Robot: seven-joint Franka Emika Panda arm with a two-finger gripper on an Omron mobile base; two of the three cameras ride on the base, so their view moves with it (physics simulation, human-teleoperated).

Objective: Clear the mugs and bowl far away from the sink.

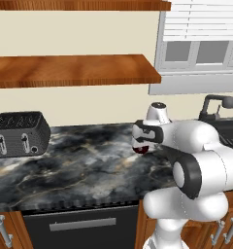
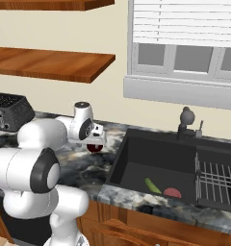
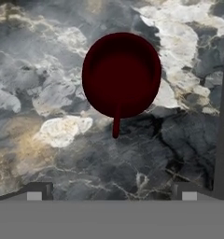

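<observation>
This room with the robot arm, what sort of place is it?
A home kitchen, it seems, computer-rendered: a dark sink with a faucet set in a marbled stone counter, a black toaster beside the wall, and wooden shelves above.

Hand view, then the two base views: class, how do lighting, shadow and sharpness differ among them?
Hand view: the dark red mug is evenly lit but its inside is nearly black, and the counter veining looks soft. Left base view: the arm hides most of the mug. Right base view: the sink basin is dim and shadowed.

mug (image 3: 121, 74) on counter (image 1: 79, 160) — sink (image 2: 156, 168) right | toaster (image 1: 19, 133) left
</observation>
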